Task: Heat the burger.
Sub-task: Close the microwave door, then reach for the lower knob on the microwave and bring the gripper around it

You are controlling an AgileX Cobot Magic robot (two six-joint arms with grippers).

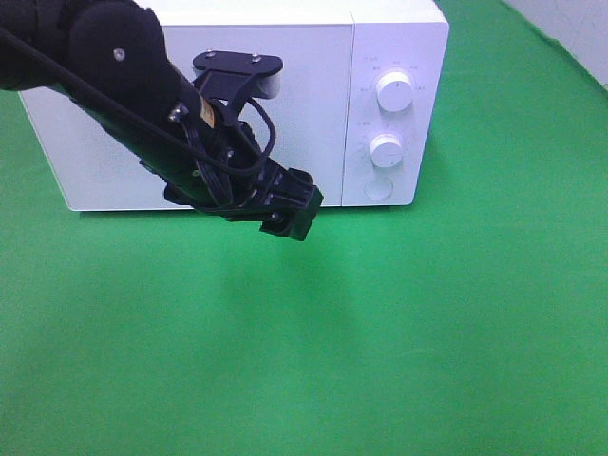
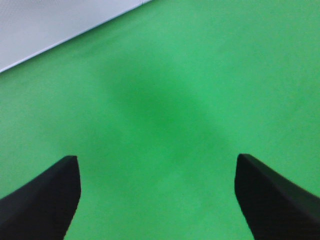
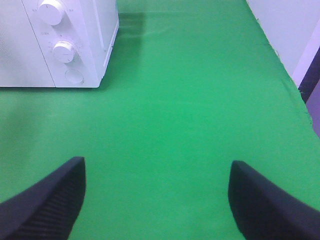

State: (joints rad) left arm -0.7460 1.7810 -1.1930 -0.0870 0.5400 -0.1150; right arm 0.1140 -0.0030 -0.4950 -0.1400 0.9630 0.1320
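From where I stand, the white microwave (image 1: 237, 104) sits at the far side of the green cloth (image 1: 380, 332). Its door is closed flush with the front. The control panel is on its right end, with an upper knob (image 1: 394, 92), a lower knob (image 1: 387, 150) and a round button (image 1: 378, 189) beneath them.

The black left arm (image 1: 114, 66) reaches in from the far left and slants down across the microwave's door. It ends just in front of the door's lower edge, above the cloth. The left gripper (image 2: 157, 157) hangs over bare green with its two dark fingers (image 2: 45, 200) spread wide and nothing between them. A soft shadow lies on the cloth below it.

The right gripper (image 3: 157, 161) hovers over the cloth to the right of the microwave and nearer than it. Its fingers are likewise parted wide, with only cloth showing between them.

The burger shows in none of the views, so I cannot tell where it is.
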